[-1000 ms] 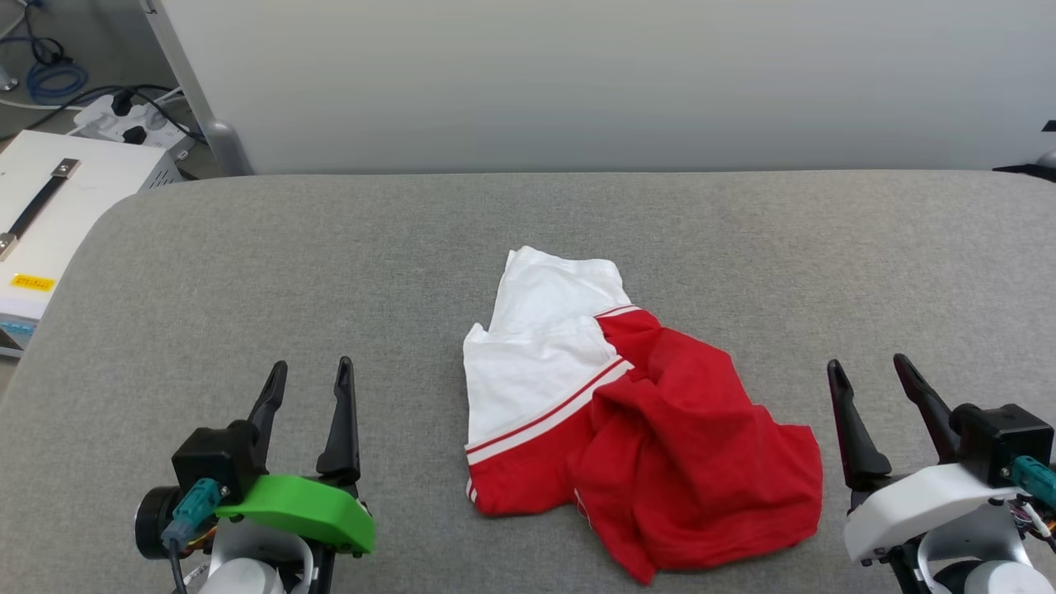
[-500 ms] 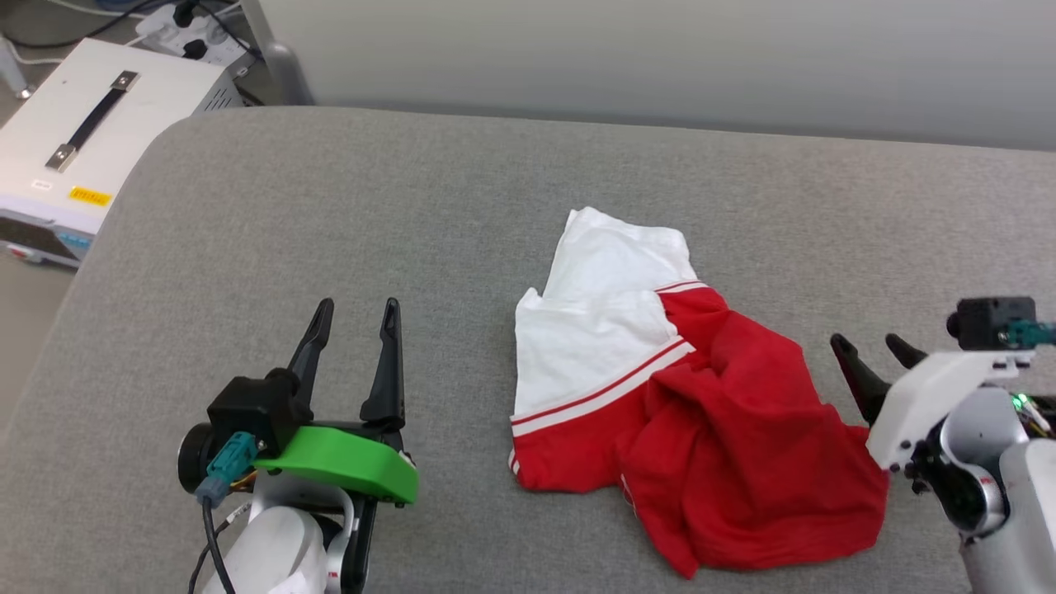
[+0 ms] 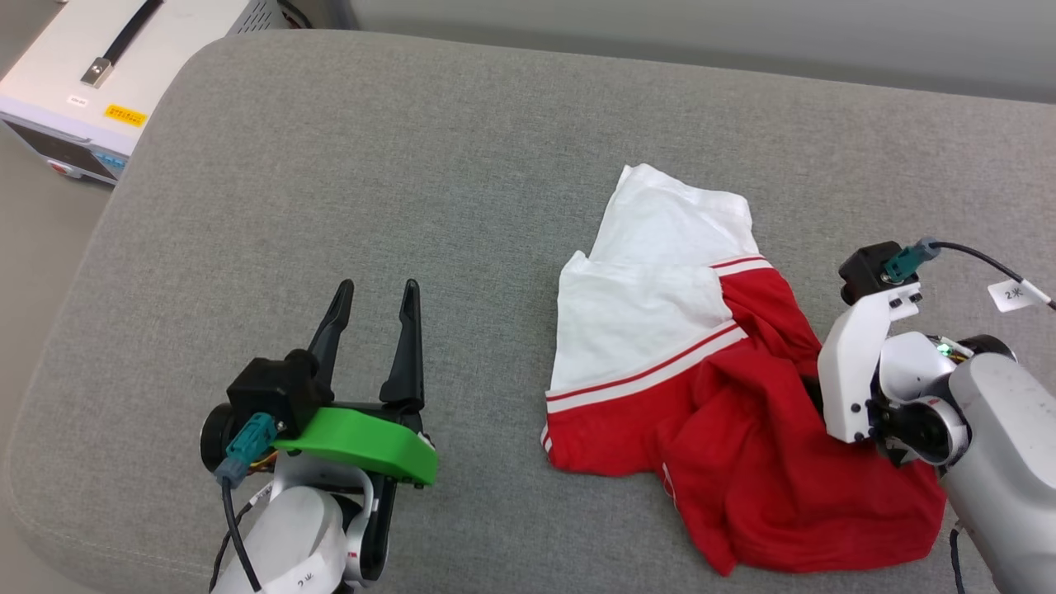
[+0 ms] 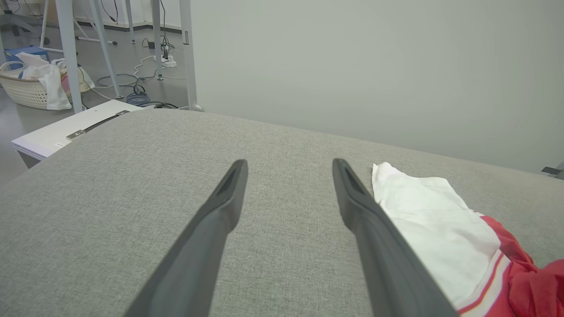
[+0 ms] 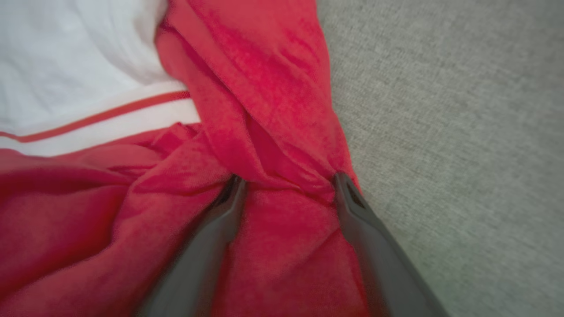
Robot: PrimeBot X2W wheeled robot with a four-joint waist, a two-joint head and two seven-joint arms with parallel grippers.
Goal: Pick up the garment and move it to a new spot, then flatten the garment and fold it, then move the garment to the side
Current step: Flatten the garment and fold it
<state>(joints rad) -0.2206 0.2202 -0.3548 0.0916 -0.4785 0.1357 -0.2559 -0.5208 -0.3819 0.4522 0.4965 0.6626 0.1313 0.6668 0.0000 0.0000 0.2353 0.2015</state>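
The garment point(image 3: 701, 396) lies crumpled on the grey padded surface, with white sleeve parts toward the far side and bunched red fabric nearer me. My right arm's white wrist point(image 3: 858, 363) tips down over its right red edge, hiding the fingers there. In the right wrist view my right gripper point(image 5: 289, 178) is open, its two fingers pressed into the garment point(image 5: 264, 88) on either side of a raised red fold. My left gripper point(image 3: 378, 289) stands open and empty to the garment's left. In the left wrist view the left gripper point(image 4: 289, 163) has the garment point(image 4: 432, 220) at its right.
The grey padded surface point(image 3: 412, 165) has a rounded left edge and corner. Beyond that corner stands a white box with a black handle point(image 3: 107, 74). In the left wrist view a laundry basket point(image 4: 26, 88), metal legs and floor cables sit beyond the surface's far edge.
The head camera has tilted down and turned. My right gripper has swung from beside the garment, fingers level, to pointing down into its red right part. The left gripper keeps its place.
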